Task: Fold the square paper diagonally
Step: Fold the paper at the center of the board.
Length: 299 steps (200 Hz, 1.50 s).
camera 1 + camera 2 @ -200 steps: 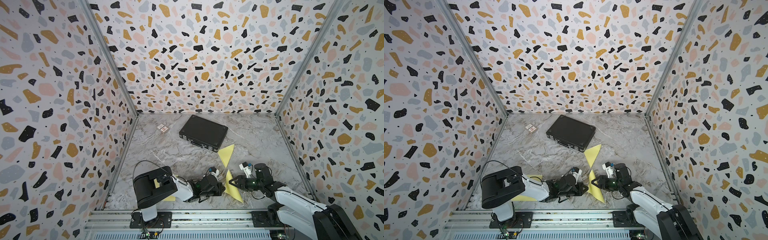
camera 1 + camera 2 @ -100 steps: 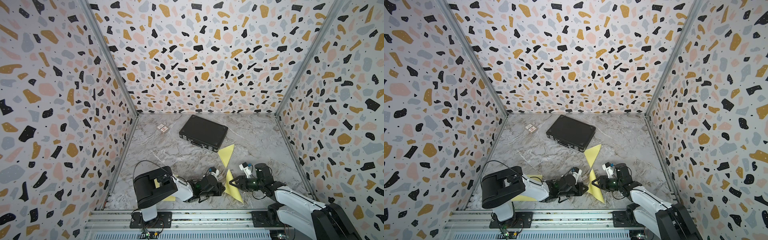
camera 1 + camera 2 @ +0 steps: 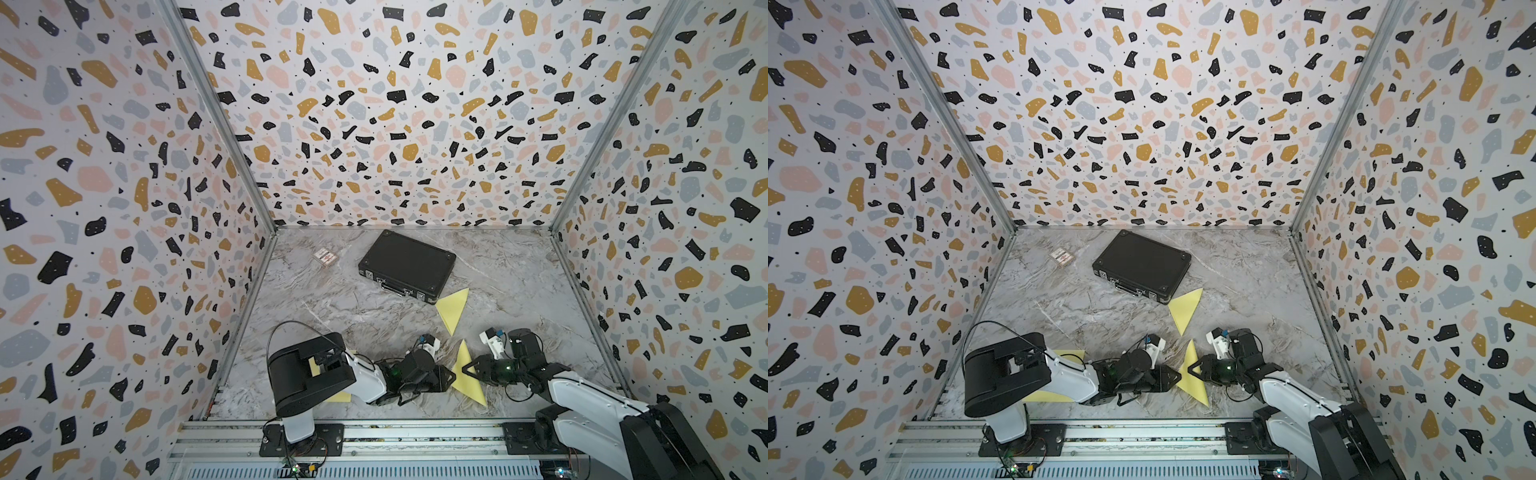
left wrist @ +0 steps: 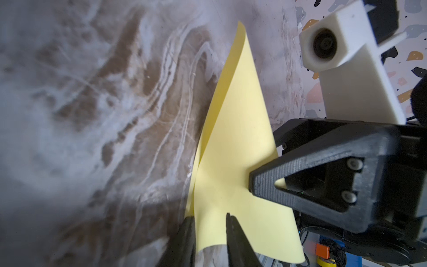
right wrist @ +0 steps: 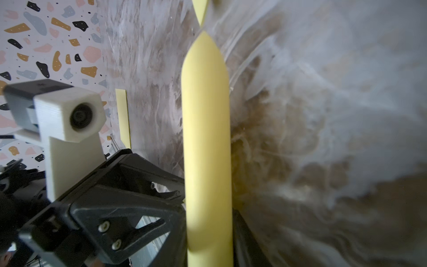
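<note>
The square paper (image 3: 468, 376) (image 3: 1192, 374) is yellow and stands bent over on itself at the table's front, between my two grippers. My left gripper (image 3: 451, 376) (image 3: 1177, 376) meets its left edge. In the left wrist view its jaws (image 4: 210, 231) stand apart, with one flap of the paper (image 4: 233, 138) loose between them. My right gripper (image 3: 465, 370) (image 3: 1191, 369) comes from the right. Its fingers (image 4: 261, 182) are on the middle of the paper's fold. In the right wrist view the rounded fold (image 5: 205, 138) fills my right gripper (image 5: 208, 242), with a finger against each side.
A black briefcase (image 3: 407, 266) lies at the back. A folded yellow triangle (image 3: 453, 309) lies just in front of it. A small card packet (image 3: 325, 257) sits at the back left. Another yellow sheet (image 3: 1067, 355) lies under my left arm. The metal rail (image 3: 415, 432) runs along the front.
My left jaws have come apart and no longer pinch the paper. My right jaws have narrowed onto the fold. Neither arm has shifted noticeably.
</note>
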Motion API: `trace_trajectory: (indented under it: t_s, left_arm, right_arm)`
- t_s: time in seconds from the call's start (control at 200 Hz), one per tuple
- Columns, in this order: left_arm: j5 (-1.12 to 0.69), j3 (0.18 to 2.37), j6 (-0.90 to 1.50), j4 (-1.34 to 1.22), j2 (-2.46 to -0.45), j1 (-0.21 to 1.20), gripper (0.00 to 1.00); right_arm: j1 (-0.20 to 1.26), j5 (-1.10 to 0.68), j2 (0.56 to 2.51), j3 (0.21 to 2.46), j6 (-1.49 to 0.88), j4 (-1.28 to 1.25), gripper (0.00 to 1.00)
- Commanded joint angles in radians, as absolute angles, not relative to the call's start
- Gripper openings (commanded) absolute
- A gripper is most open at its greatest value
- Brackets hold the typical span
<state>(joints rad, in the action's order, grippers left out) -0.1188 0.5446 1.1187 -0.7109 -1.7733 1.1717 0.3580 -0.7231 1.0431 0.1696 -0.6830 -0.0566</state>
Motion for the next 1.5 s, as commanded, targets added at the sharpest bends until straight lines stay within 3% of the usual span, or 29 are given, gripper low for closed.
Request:
trace_trajectory:
  t_s: [0.0,1.091,1.492]
  left_arm:
    - [-0.104,0.476,1.112,-0.389,-1.858,1.178,0.29]
    - [-0.112,0.479,1.111,-0.390,-1.864,1.178,0.31]
    - [-0.112,0.486,1.111,-0.380,-1.874,1.178,0.14]
  right_arm:
    - [0.354,-0.685,1.050,0.173,-0.657,-0.021,0.32]
    - [0.356,-0.574,1.056,0.127,-0.711,-0.059,0.31]
    - [0.356,-0.551,1.016,0.130,-0.711,-0.008,0.32]
